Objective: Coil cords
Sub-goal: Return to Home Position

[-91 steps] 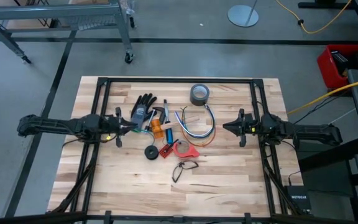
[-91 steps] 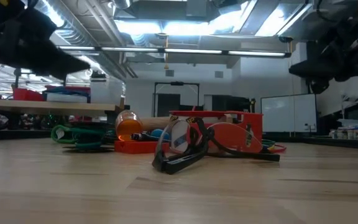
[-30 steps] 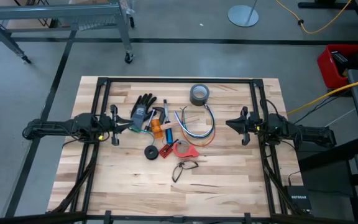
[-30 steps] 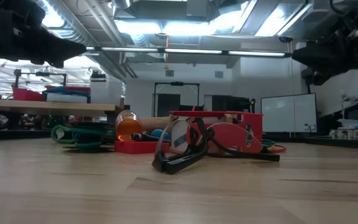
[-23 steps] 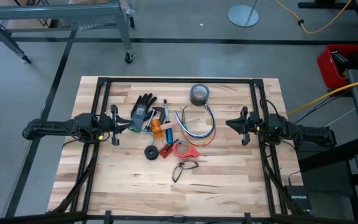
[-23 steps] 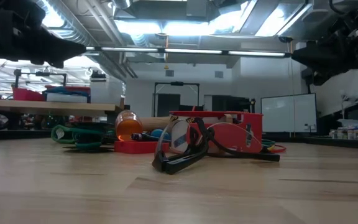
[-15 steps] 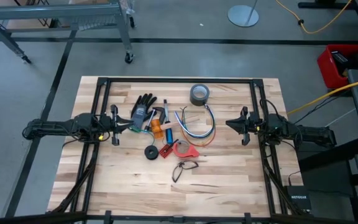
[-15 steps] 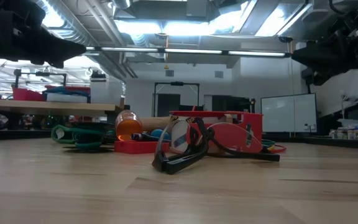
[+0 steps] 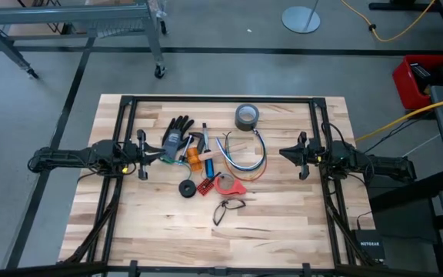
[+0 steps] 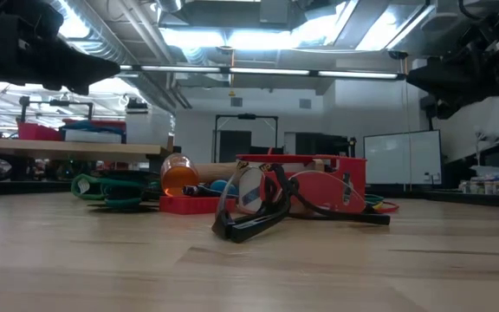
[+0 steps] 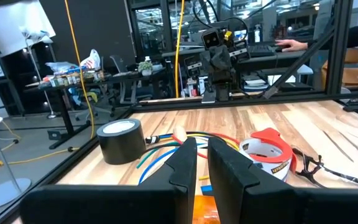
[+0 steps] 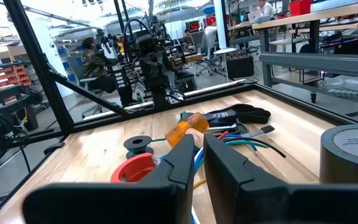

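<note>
The cords, blue, grey-white and red-orange, lie in a loose loop flat on the wooden table, right of centre. They also show in the left wrist view. My left gripper hovers over the table's left part, beside a black glove, pointing right, shut and empty. My right gripper hovers just right of the cords, pointing left at them, shut and empty. Each shows in its own wrist view, the left and the right. Neither touches anything.
A grey roll of duct tape stands beyond the cords. Left of the cords lie an orange piece and small tools. Nearer lie a red tape dispenser, a black round piece and glasses. Black frame rails run along both sides.
Nothing has moved in the last second. About three seconds ago both arms reached slightly farther in; each has since drawn back a little toward its own table edge, and the left one has risen.
</note>
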